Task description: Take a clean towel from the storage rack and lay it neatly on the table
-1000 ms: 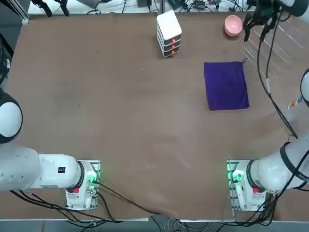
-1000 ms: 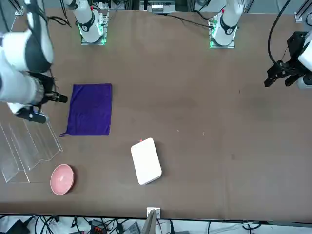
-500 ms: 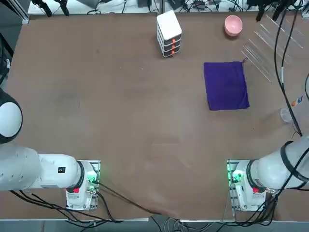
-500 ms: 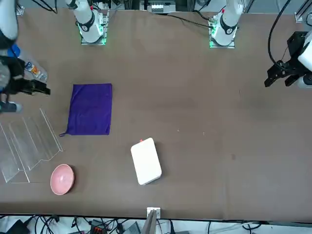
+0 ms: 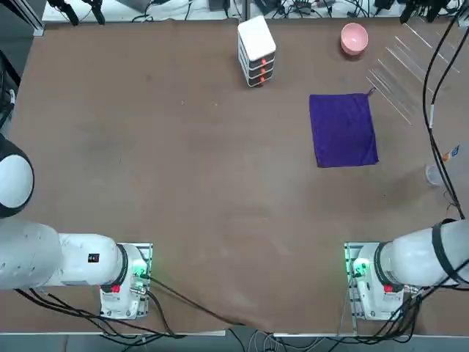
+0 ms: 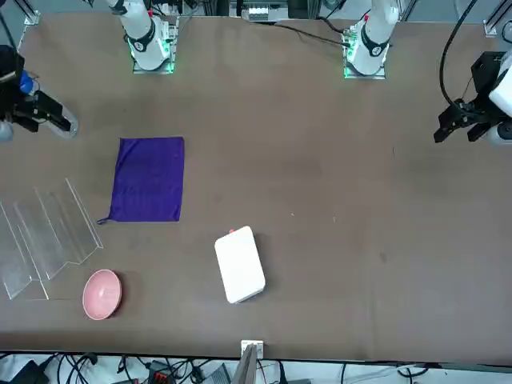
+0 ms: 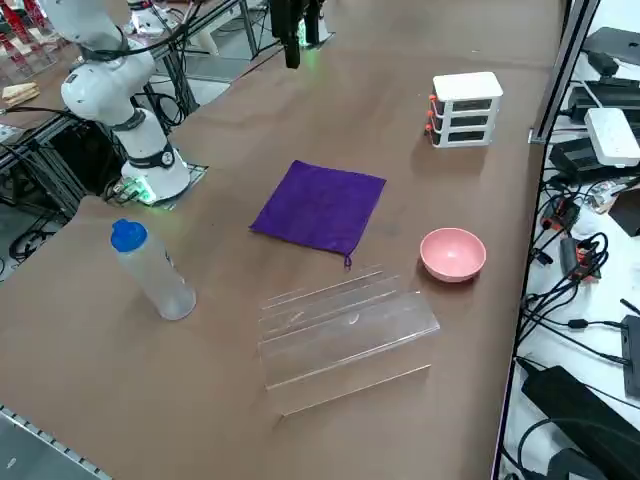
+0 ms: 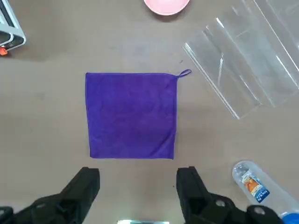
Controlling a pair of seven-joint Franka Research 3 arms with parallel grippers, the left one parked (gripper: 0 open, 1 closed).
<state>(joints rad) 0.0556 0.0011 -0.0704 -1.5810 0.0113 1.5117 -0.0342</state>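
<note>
The deep purple towel [image 5: 343, 130] [image 6: 148, 178] [image 7: 320, 205] lies spread flat on the brown table [image 5: 183, 147], its small hanging loop at the corner nearest the rack. The clear storage rack [image 5: 407, 70] [image 6: 44, 236] [image 7: 345, 325] [image 8: 247, 60] stands beside it with nothing on it. My right gripper [image 8: 138, 184] hangs high above the table, open, with nothing between its fingers [image 8: 189, 184]. In the wrist view the towel [image 8: 131, 114] shows beyond the fingertips. From the front the gripper [image 6: 44, 116] appears at the table's edge near the bottle.
A pink bowl [image 5: 354, 38] [image 7: 453, 253] sits just beyond the rack. A white stacked box [image 5: 256, 50] [image 7: 465, 107] stands at the far middle of the table. A clear bottle with a blue cap [image 7: 150, 270] [image 8: 259, 186] stands near the right edge.
My right gripper has risen almost straight up, staying open. The towel has not moved.
</note>
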